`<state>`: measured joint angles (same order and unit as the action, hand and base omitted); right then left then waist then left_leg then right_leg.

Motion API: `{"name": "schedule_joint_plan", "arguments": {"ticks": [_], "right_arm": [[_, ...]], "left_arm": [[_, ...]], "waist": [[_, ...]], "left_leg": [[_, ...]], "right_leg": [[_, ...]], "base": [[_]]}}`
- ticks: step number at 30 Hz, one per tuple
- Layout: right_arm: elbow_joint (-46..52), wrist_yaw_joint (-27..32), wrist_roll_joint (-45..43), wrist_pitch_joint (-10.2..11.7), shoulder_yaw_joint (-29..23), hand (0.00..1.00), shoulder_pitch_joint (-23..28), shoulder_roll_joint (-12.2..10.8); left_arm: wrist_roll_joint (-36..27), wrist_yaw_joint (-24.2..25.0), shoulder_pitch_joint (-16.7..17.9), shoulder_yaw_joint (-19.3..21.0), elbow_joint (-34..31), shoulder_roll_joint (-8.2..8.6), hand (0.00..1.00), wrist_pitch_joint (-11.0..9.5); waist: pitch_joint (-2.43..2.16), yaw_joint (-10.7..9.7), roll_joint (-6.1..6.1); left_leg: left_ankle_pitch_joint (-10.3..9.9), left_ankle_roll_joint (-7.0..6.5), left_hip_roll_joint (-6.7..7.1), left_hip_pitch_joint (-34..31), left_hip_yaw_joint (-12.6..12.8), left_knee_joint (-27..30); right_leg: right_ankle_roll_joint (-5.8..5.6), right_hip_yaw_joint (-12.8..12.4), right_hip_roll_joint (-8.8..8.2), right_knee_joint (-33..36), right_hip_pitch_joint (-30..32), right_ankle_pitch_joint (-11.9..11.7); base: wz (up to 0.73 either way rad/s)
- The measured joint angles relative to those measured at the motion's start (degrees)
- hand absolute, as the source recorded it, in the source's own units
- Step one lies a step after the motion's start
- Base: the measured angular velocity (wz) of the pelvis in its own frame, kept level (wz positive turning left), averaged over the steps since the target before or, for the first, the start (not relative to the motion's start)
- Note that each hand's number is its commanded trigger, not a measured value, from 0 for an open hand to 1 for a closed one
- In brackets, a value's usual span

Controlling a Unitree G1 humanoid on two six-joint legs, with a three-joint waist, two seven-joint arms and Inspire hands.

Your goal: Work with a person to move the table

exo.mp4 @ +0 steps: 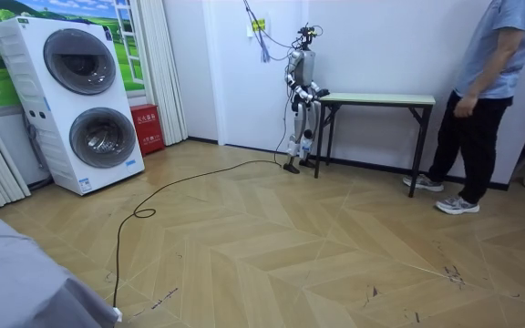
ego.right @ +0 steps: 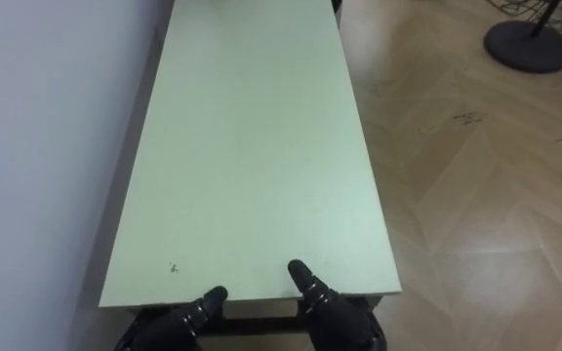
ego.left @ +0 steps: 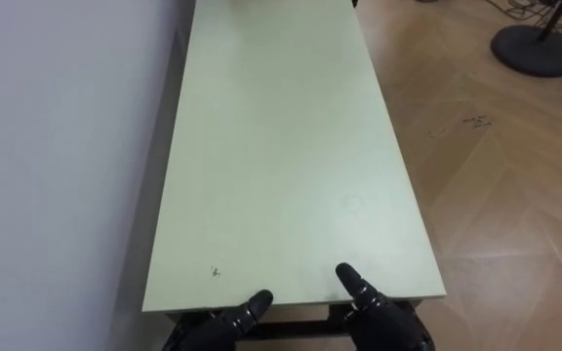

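Left hand (ego.left: 224,322) and right hand (ego.left: 374,310), bottom of frame, sit at the tabletop (ego.left: 281,146) near edge, likely to lift; clamped or not, cannot tell. Person (exo.mp4: 486,100) stands at far end.

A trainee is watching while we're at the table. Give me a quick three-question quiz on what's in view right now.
1. True or false: the table stands well away from the wall.
2. Where are the left hand and right hand? A) at the table's near short end B) on its long side C) hanging by the robot's legs
3. Fill in: in the room view, the person stands by the table's ___ end, counted from the robot.
Key: 1 false, its long side runs along the wall. 2 A. 3 far.
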<state>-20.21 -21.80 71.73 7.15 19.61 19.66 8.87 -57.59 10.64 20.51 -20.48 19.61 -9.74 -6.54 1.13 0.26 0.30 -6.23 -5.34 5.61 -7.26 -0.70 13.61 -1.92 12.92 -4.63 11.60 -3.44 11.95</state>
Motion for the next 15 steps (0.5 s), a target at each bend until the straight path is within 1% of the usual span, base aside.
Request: {"name": "schedule_joint_plan", "arguments": {"ticks": [6,9,11,12,13,15], "right_arm": [[-5.07,-0.02,-1.52,-0.31,-0.79,0.00,-0.29,0.43],[-7.28,-0.43,-3.88,-0.32,-1.00,0.00,-0.73,0.73],[-11.68,-1.67,-7.93,-0.50,-1.88,0.00,-2.36,0.75],[-12.38,-2.04,-8.54,-0.51,-2.06,0.00,-2.74,0.73],[-13.27,-2.59,-9.37,-0.72,-2.49,0.00,-3.16,0.72],[-14.59,-3.28,-10.14,-0.85,-2.93,0.00,-3.47,0.64]], "left_arm": [[1.64,1.67,-0.41,0.16,2.32,-0.12,0.00,-0.23],[2.06,2.73,-1.01,0.22,4.35,-0.04,0.00,-0.54],[2.17,3.74,-1.36,0.37,5.91,-0.05,0.00,-0.83],[2.16,3.86,-1.45,0.35,6.28,-0.05,0.00,-0.92],[2.14,4.09,-1.55,0.30,6.81,-0.05,0.00,-0.92],[2.14,5.11,-1.81,0.19,8.58,-0.05,0.00,-0.94]], "waist": [[0.10,0.08,-0.19],[-0.05,0.14,-0.06],[-0.25,0.19,-0.12],[-0.30,0.22,-0.20],[-0.51,0.13,-0.19],[-0.46,-0.01,-0.26]], "left_leg": [[-0.26,0.06,0.06,1.11,-0.05,-0.02],[-0.27,0.05,0.05,1.27,0.00,-0.05],[-0.30,0.07,0.05,1.51,0.10,-0.13],[-0.29,0.07,0.04,1.51,0.10,-0.15],[-0.29,0.07,0.03,1.56,0.07,-0.15],[-0.29,0.07,0.07,2.06,-0.09,-0.22]], "right_leg": [[-0.01,-0.03,0.00,-0.40,-1.35,0.00],[0.00,-0.14,0.09,-0.88,-1.68,-0.11],[0.00,-0.29,0.09,-0.92,-1.80,-0.12],[0.00,-0.30,0.09,-0.92,-1.79,-0.12],[0.01,-0.29,0.09,-0.91,-1.86,-0.12],[0.01,-0.23,0.10,-0.98,-2.63,-0.12]], "base": [[0.00],[0.00],[-0.02],[0.00],[0.00],[0.04]]}}
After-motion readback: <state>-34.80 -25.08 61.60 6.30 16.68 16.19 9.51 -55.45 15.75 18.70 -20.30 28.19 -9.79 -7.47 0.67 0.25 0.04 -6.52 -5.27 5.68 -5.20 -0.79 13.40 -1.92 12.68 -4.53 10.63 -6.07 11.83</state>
